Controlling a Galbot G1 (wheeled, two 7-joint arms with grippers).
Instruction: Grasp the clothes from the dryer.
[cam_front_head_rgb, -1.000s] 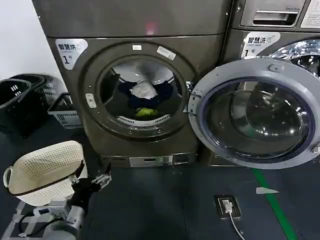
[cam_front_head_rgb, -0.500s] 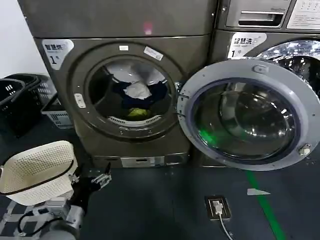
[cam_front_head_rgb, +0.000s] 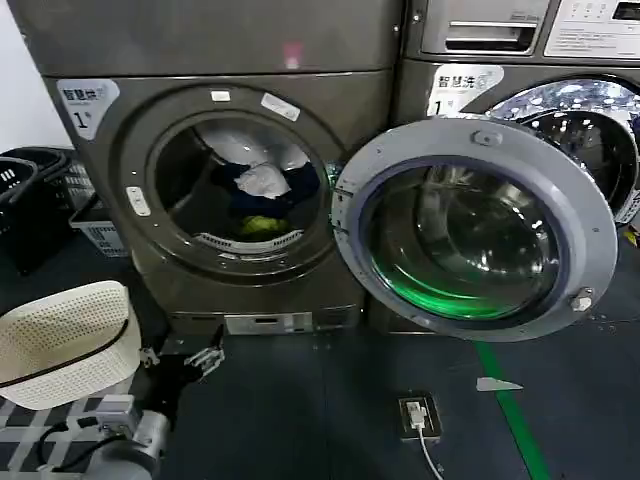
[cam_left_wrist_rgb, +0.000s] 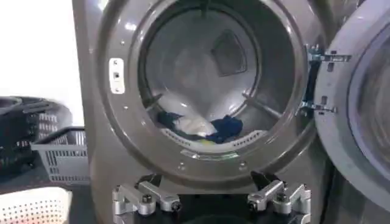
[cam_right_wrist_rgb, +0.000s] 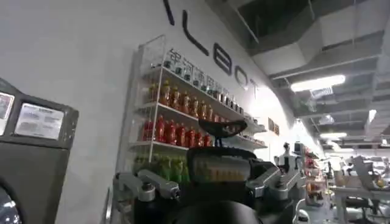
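The dryer (cam_front_head_rgb: 340, 110) stands at the left, bronze-grey, its porthole open and its grey-rimmed glass door (cam_front_head_rgb: 482, 136) swung out to the right. The clothes (cam_front_head_rgb: 262, 186) lie in the drum: a white piece, dark blue cloth and something yellow-green. My left gripper (cam_front_head_rgb: 186, 364) hangs low in front of the dryer's base, open and empty. In the left wrist view the left gripper (cam_left_wrist_rgb: 211, 205) faces the dryer (cam_left_wrist_rgb: 100, 128), with the clothes (cam_left_wrist_rgb: 198, 126) well beyond its fingertips and the door (cam_left_wrist_rgb: 365, 91) beside them. My right gripper (cam_right_wrist_rgb: 213, 193) is open, empty and faces away toward room shelves.
A white perforated basket (cam_front_head_rgb: 60, 340) sits beside my left arm. Black baskets (cam_front_head_rgb: 25, 200) and a grey one (cam_front_head_rgb: 92, 226) stand left of the dryer. A second machine with a chrome ring (cam_front_head_rgb: 560, 95) is behind the open door. A floor socket with a cable (cam_front_head_rgb: 418, 414) lies beside a green line (cam_front_head_rgb: 510, 410).
The dryer and its door have slid to the left in the head view. The left gripper holds its place in the picture and stays open.
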